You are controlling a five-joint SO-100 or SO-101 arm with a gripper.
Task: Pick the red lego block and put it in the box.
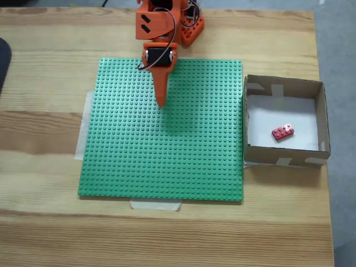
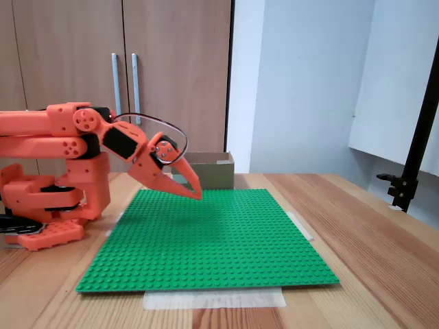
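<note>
Hand: my hand (image 1: 162, 102) hangs over the upper middle of the green baseplate (image 1: 167, 161) in the top-down fixed view; fingers pressed together to a point, pinching nothing. In the side-on fixed view my hand (image 2: 195, 193) tilts down, clear of the studs.
Red lego block: the red lego block (image 1: 282, 132) lies on the white floor of the box (image 1: 283, 88), lower middle part, touching no wall.
Box: stands on the wooden surface (image 1: 50, 67) just beside the baseplate's right edge; at centre frame behind the plate in the side-on view (image 2: 212, 168).
Bearing: block lies well to the right of my hand and slightly lower in frame.
Long axis: runs left to right, right end tipped slightly up-frame.
Judgement: placement looks complete; no further reach appears needed.
</note>
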